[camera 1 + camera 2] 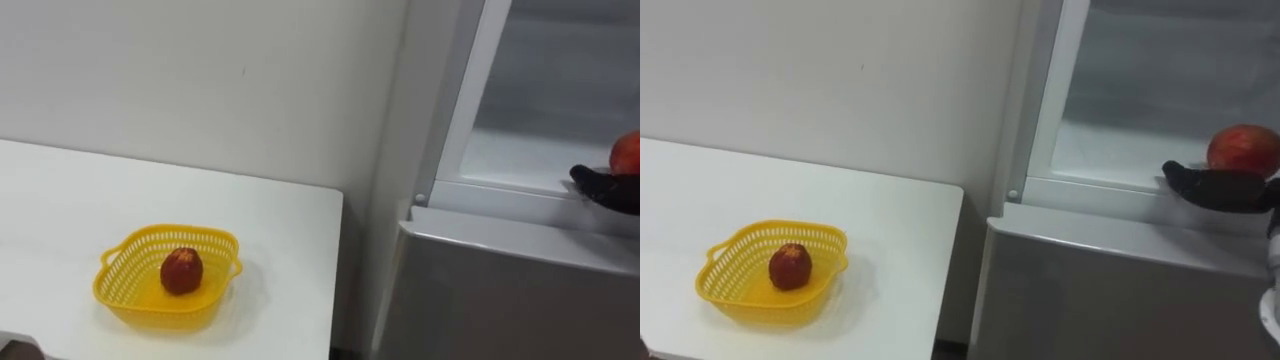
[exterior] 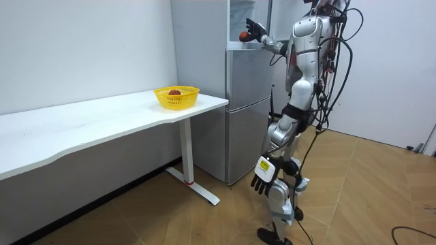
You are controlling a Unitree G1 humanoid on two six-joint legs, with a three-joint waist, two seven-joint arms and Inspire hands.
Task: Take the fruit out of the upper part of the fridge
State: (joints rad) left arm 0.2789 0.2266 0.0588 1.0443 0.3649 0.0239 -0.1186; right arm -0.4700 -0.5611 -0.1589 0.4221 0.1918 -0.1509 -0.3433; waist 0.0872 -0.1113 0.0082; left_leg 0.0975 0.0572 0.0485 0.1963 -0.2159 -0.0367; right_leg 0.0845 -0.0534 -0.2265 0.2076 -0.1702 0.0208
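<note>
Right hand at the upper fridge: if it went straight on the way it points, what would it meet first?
The red fruit: it sits just beyond the right hand in the upper fridge opening, possibly touching it; depth is unclear.

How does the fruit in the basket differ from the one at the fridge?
The fruit in the basket is dark red; the fruit at the fridge is brighter, red-orange. The first lies untouched in the yellow basket on the white table; the second sits at the open upper compartment, just behind the right hand. Both are round and red.
</note>
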